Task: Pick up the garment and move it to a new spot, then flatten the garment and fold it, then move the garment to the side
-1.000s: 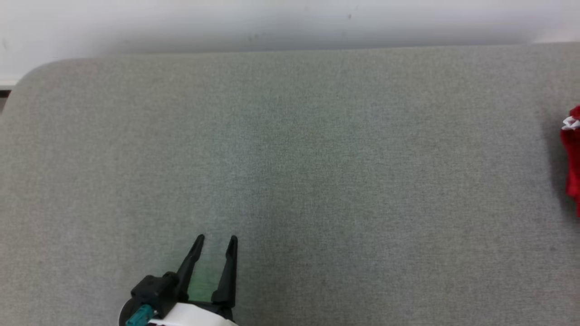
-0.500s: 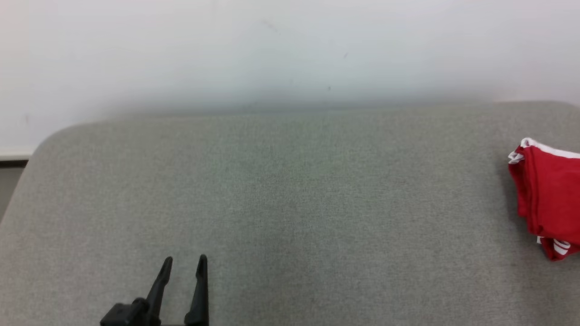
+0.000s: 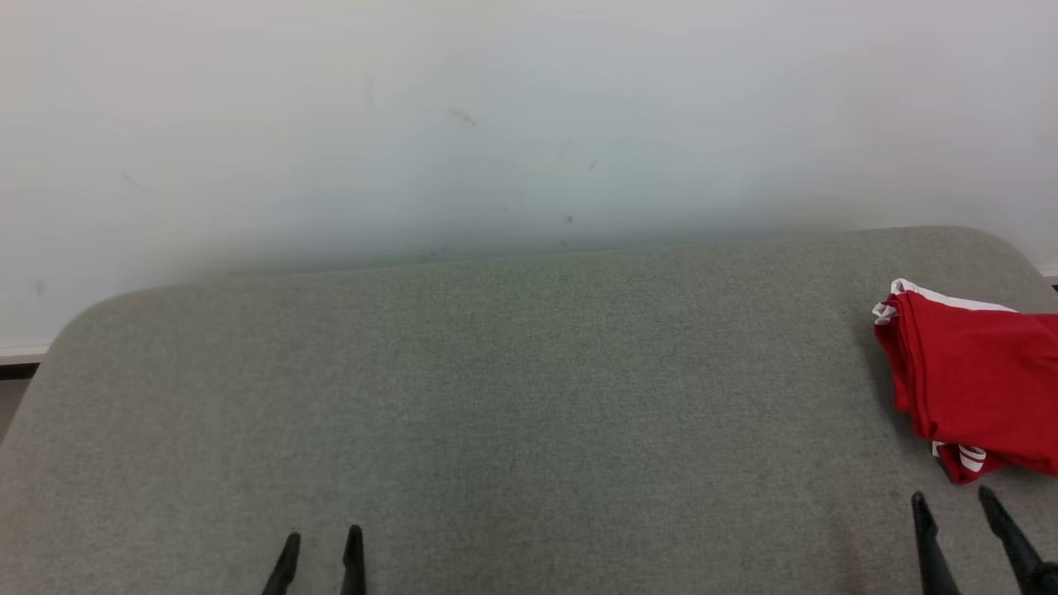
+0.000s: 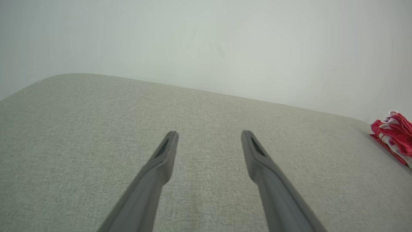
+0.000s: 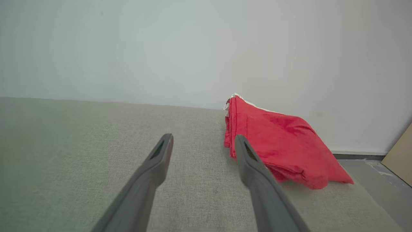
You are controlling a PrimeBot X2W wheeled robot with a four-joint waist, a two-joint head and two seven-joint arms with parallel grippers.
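The garment [image 3: 979, 376] is a red piece with white trim, folded into a thick bundle at the right end of the grey fabric table [image 3: 529, 413]. It also lies at the right edge of the left wrist view as the garment [image 4: 394, 137], and close ahead in the right wrist view as the garment [image 5: 280, 145]. My right gripper [image 3: 952, 498] stands open just in front of the bundle, apart from it; in the right wrist view my right gripper [image 5: 203, 138] holds nothing. Over bare fabric at the lower left, my left gripper [image 3: 322, 535] is open and empty, as my left gripper [image 4: 209, 133] shows.
A white wall [image 3: 529, 124] runs right behind the table's far edge. The table's corners are rounded, and its right end drops off just past the garment. A strip of floor [image 5: 379, 180] and a tan board [image 5: 400, 154] lie beyond that end.
The head camera has tilted up and turned right, so the wall fills more of the picture and more of the garment has come into it. The right gripper's fingers now show at the lower right.
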